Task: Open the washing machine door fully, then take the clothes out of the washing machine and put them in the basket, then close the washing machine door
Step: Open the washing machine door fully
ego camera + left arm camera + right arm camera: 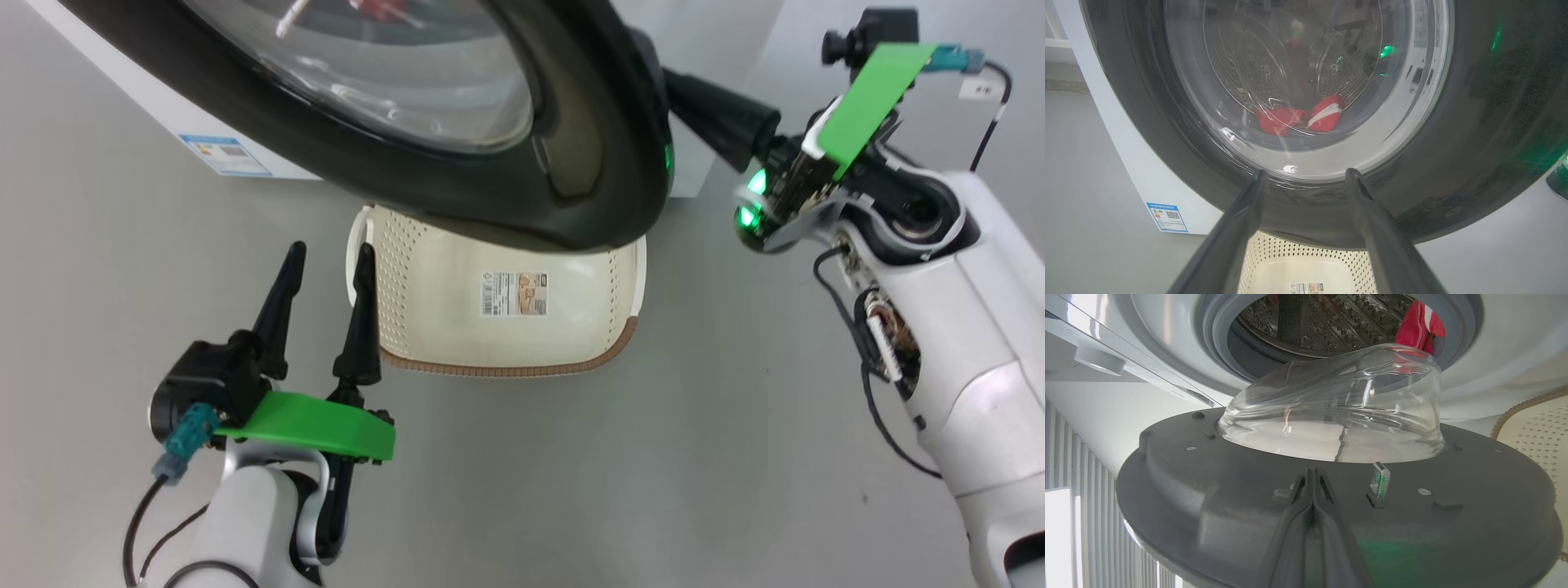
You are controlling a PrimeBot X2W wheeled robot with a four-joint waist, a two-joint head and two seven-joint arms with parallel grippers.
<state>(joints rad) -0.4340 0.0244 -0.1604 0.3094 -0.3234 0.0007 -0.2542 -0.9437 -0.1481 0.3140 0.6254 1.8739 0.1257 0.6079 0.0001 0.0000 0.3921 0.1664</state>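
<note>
Step one, opening, is under way but judged incomplete. The washing machine door stands partly swung out from the washing machine and overhangs the basket on the floor.

The right hand has its fingers pressed together, with the tips apparently against the door's grey inner face. The left hand has its fingers apart, is empty, and sits just beside the basket.

The clothes lie in the drum, and the basket holds nothing. Outstanding: full opening, unloading, closing.

labels on washing machine and basket seem illegible
</note>
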